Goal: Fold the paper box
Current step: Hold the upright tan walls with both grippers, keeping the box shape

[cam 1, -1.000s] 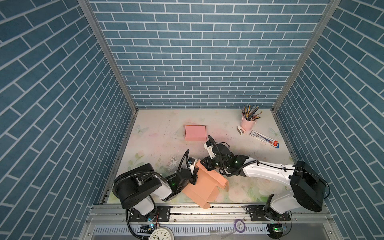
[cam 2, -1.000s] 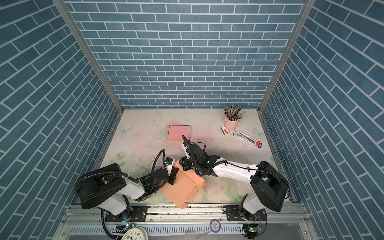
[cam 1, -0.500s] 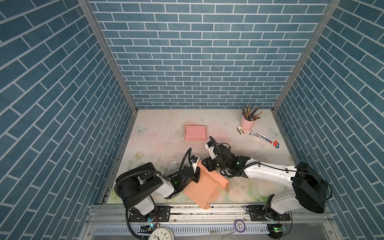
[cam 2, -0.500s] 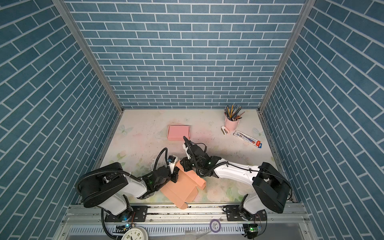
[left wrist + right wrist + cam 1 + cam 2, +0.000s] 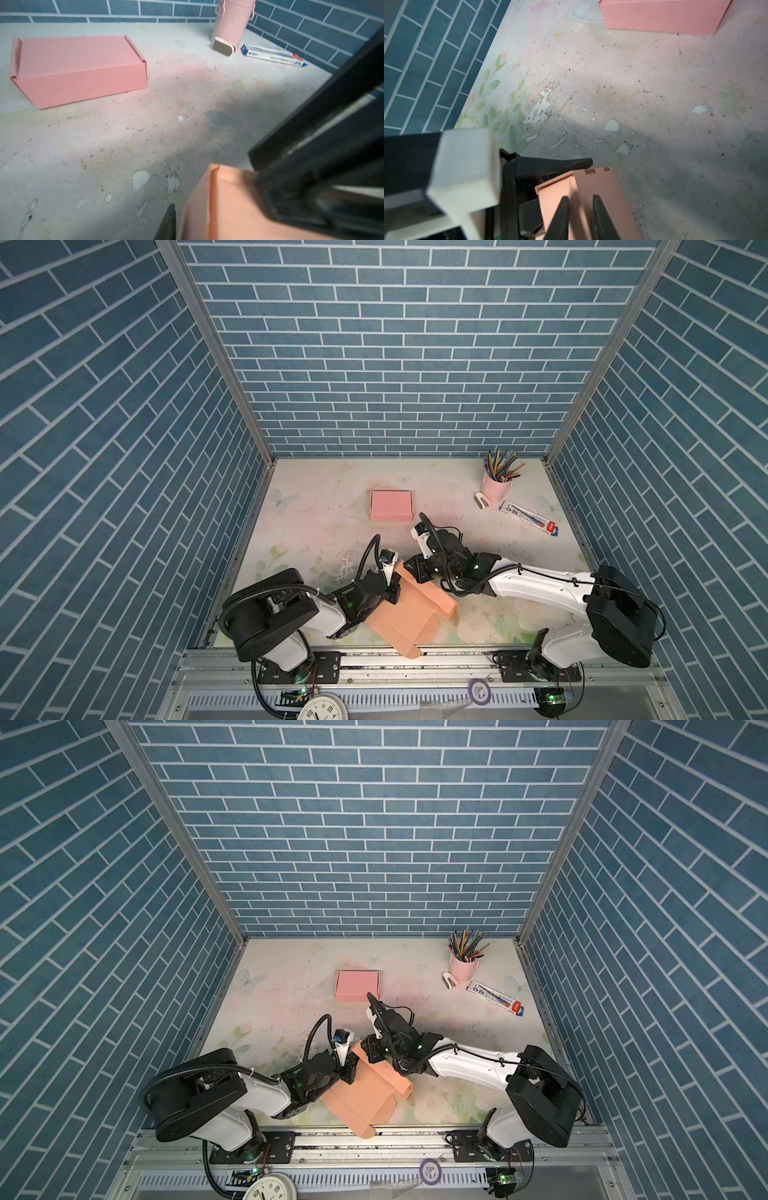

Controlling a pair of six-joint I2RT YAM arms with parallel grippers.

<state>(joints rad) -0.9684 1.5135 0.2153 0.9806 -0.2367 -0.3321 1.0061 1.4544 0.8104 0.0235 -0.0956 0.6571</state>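
Down by the table's (image 5: 316, 531) front edge, the half-folded orange paper box (image 5: 409, 614) lay between both arms, one corner overhanging. The right gripper (image 5: 580, 197) pinched a raised wall fold of it. The left gripper (image 5: 392, 593) met the box's left side; whether it clenched could not be told

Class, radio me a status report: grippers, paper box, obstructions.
Left gripper straddling paper box wall, grip unclear. Right gripper shut on it. Pink box apart, behind.
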